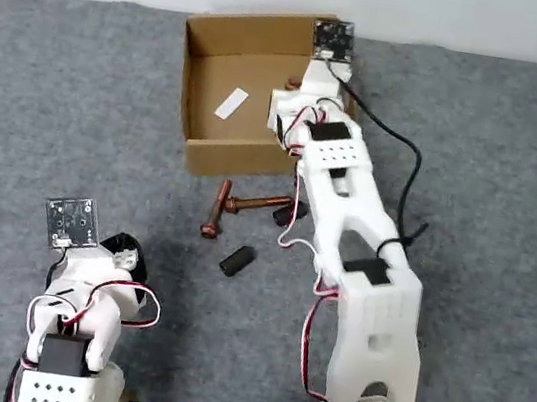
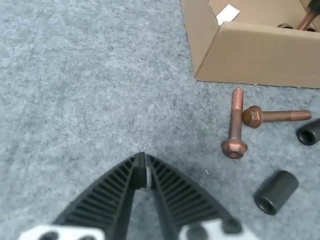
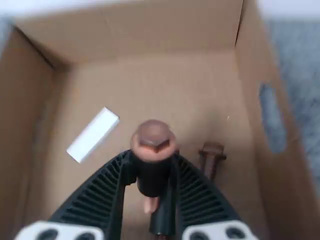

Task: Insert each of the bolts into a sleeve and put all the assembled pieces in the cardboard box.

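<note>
The right tool [image 3: 150, 165] is gripping a dark sleeve [image 3: 150, 182] with a bolt [image 3: 152, 142] through it, and is holding it over the inside of the box [image 3: 150, 30]. The piece is looking like stiff, smooth, rather heavy metal. The sleeve body seems the best place to grip, because the bolt could slide out if tilted. A white slip [image 3: 93, 135] and a second bolt [image 3: 212, 157] are lying in the box. The left tool [image 2: 145, 167] is hanging fully closed and empty over the carpet. Two loose bolts [image 2: 235, 122] and two free sleeves [image 2: 276, 192] are lying near the box.
</note>
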Available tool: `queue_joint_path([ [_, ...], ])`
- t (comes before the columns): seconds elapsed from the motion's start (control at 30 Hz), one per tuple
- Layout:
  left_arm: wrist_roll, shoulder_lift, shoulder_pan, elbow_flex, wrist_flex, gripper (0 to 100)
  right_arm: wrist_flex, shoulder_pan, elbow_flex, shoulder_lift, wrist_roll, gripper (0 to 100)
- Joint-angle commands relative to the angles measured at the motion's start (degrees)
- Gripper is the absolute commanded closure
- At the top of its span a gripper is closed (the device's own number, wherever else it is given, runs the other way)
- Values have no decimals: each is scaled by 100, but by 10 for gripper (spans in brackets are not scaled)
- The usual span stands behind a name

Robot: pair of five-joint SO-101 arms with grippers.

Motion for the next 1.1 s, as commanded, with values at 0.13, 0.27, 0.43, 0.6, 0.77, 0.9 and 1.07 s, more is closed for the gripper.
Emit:
queue_joint_path([
  [0.13,62,-18,-35,-31,18,994,1578,31,-2620,1138,316,990],
  [0.27,62,-18,-35,-31,18,994,2343,31,-3516,1604,308,963],
  [0.43,62,-18,-35,-31,26,994,3275,31,-4369,1938,281,767],
  [0.6,62,-18,-35,-31,26,994,3899,22,-5248,1982,273,760],
  [0.77,62,-18,-35,-31,26,994,4453,13,-6110,1982,299,846],
  [0.9,62,-18,-35,-31,35,994,5007,-48,-6743,1982,308,928],
  [1.07,62,-18,-35,-31,35,994,5754,-119,-6848,1727,308,991],
])
